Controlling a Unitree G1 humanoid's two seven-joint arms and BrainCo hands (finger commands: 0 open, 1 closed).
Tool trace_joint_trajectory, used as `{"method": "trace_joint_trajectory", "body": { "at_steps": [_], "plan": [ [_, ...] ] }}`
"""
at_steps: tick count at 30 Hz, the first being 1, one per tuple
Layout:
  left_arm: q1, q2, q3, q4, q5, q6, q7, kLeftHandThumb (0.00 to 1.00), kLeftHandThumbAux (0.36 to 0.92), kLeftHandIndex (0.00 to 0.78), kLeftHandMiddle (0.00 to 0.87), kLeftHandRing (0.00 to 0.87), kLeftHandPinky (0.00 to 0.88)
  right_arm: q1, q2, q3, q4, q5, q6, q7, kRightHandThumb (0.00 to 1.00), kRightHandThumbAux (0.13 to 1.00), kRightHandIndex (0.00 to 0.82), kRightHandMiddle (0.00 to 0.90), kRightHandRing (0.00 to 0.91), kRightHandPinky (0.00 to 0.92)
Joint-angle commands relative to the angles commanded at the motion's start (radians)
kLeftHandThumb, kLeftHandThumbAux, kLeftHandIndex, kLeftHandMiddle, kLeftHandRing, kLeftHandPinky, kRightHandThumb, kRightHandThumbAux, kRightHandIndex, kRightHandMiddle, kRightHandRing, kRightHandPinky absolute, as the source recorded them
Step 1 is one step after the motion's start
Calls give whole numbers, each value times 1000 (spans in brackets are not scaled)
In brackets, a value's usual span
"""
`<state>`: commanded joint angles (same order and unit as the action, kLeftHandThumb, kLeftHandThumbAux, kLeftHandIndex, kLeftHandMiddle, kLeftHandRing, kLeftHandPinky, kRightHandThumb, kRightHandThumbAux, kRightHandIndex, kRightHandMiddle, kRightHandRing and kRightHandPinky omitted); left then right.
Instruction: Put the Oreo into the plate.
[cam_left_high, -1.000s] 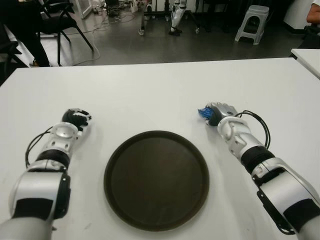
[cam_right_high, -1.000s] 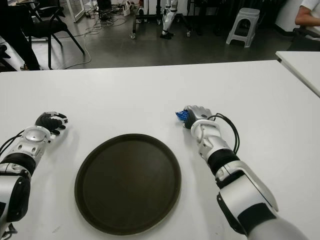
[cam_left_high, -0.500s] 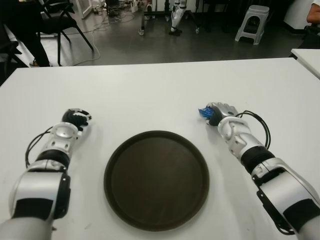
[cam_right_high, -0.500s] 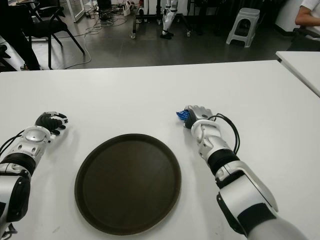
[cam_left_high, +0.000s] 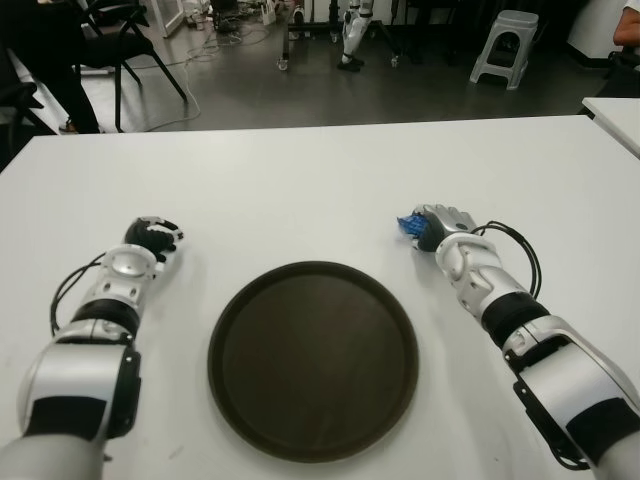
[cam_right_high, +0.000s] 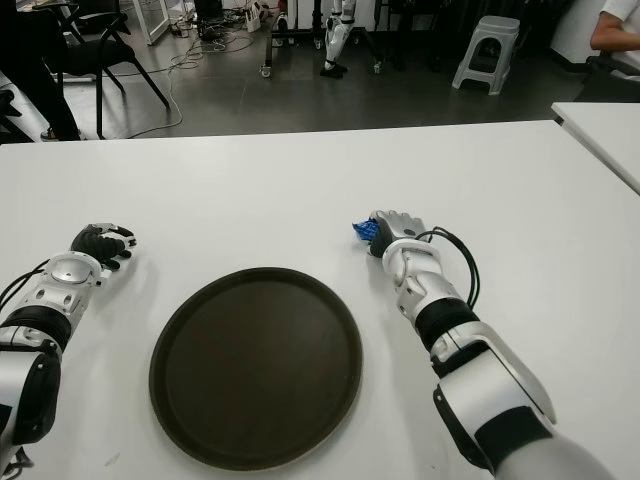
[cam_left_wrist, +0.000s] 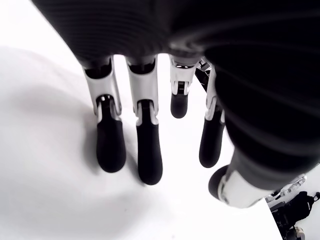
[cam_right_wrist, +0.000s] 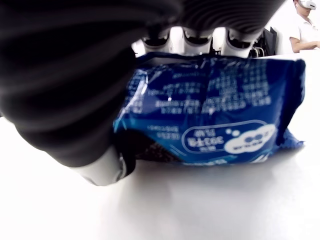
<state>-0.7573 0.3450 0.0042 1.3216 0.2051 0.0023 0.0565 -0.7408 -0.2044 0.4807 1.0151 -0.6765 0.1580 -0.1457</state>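
The left hand shows on the white table well to the left of the plate, its fingers loosely extended over the bare tabletop and holding nothing. The round dark plate sits in the middle near the table's front edge, its raised rim ringing an unoccupied surface, with bare table on all sides. Just beyond the plate's far right rim, the right hand is closed around the blue Oreo packet, which is down on the table and apart from the plate.
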Motion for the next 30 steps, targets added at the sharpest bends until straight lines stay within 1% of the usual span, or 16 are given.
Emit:
{"method": "trace_joint_trajectory", "body": {
  "at_steps": [7,12,16,22,27,30],
  "plan": [
    [3,0,7,-1,-7,-12,-4,667,729,397,97,132,164,18,-3,-35,-25,23,-44,-71,696,731,434,728,724,706],
    [3,0,12,0,-11,-11,-10,669,729,397,99,132,165,45,-17,-73,-91,54,-87,-113,697,731,435,736,734,714],
    [0,-1,16,1,-13,-7,-15,669,730,397,97,135,171,65,-22,-98,-130,72,-122,-135,697,731,435,740,739,719],
    [2,-2,20,0,-16,-8,-10,668,730,397,90,134,169,97,-35,-133,-203,105,-183,-149,697,732,436,752,748,727],
    [3,-1,20,1,-16,-8,-8,669,729,397,97,145,193,131,-47,-155,-288,122,-198,-132,698,731,437,765,760,739],
    [1,-1,16,1,-12,-4,-6,668,729,397,97,148,194,153,-52,-170,-336,141,-218,-118,699,731,438,774,769,748]
  ]
}}
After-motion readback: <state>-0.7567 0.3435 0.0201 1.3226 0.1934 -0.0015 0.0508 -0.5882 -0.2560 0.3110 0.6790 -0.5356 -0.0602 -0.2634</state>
